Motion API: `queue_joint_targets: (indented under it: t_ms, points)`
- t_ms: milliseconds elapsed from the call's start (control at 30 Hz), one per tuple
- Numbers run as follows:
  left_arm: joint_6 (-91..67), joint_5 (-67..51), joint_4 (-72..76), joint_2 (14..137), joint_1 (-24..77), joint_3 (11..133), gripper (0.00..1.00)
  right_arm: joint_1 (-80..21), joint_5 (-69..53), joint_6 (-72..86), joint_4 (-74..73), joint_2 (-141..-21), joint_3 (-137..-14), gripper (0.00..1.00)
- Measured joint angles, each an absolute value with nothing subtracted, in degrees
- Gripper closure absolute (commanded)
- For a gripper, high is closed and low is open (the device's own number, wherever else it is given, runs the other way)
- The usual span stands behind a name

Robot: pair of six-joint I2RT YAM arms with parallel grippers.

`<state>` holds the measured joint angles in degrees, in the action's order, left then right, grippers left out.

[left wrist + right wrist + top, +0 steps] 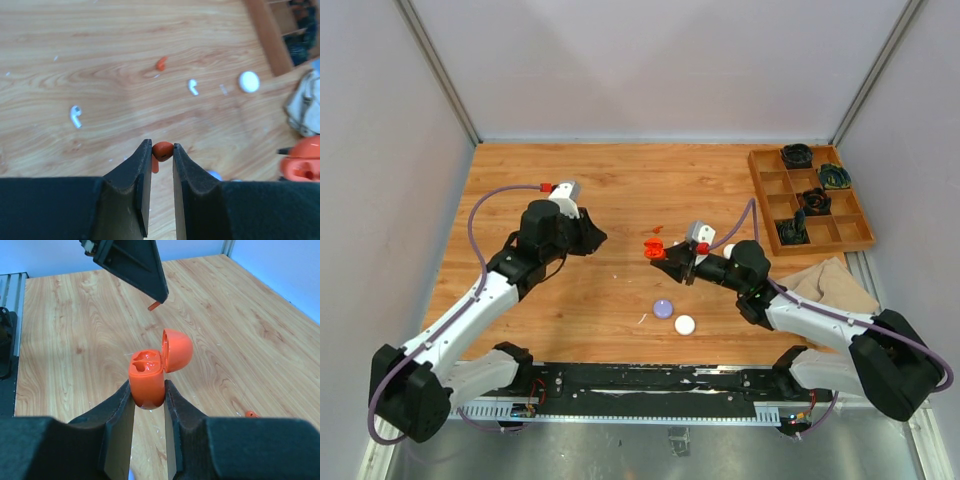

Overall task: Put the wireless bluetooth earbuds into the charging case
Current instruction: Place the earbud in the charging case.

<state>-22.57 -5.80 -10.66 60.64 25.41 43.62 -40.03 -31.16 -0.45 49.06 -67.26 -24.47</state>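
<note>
My left gripper (pixel 162 146) is shut on an orange-red earbud (pixel 162 150), held above the wooden table; in the top view it (pixel 592 238) hovers left of centre. My right gripper (pixel 148 385) is shut on the orange charging case (pixel 146 377), upright with its lid (pixel 177 350) open and both sockets empty. The case (pixel 655 250) is a short way right of the left gripper. The left fingers (pixel 132 265) hang above and behind the case, with the earbud's stem (pixel 154 305) poking out. Another orange earbud (pixel 161 63) and two white earbuds (pixel 193 86) (pixel 75 116) lie on the table.
A lilac puck (pixel 663 308) and a white puck (pixel 684 324) lie near the front centre. A wooden compartment tray (pixel 810 200) with dark items stands at the back right. A beige cloth (pixel 830 285) lies in front of it.
</note>
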Motion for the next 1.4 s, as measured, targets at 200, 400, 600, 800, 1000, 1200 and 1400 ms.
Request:
queue_joint_targets:
  t_ms: [200, 400, 600, 800, 1000, 1200, 1400]
  points:
    - [-23.4, -8.8, -3.4, 55.2, 28.8, 41.6, 0.79, -40.4, -31.8, -0.3, 50.0, -67.8, -25.2, 0.99]
    - [-24.5, -11.6, 3.7, 52.1, 31.7, 39.9, 0.79, -40.4, -32.0, 0.6, 52.1, -68.1, -25.9, 0.99]
    - [-25.1, -13.4, 10.0, 50.8, 34.7, 38.5, 0.79, -40.4, -32.6, 2.4, 54.8, -68.5, -25.9, 0.99]
    - [-25.2, -13.9, 15.2, 50.6, 36.9, 37.0, 0.79, -40.4, -33.2, 4.1, 57.1, -69.9, -26.7, 0.99]
    - [-25.1, -14.3, 19.5, 50.3, 39.5, 35.5, 0.80, -40.4, -33.3, 6.1, 60.0, -70.6, -26.7, 0.99]
    - [-25.2, -14.2, 22.8, 49.3, 40.4, 33.0, 0.79, -40.4, -33.4, 7.6, 61.7, -70.6, -26.7, 0.99]
    - [-25.2, -14.0, 25.8, 49.3, 41.3, 33.0, 0.80, -40.4, -33.4, 8.3, 62.7, -70.6, -26.7, 0.99]
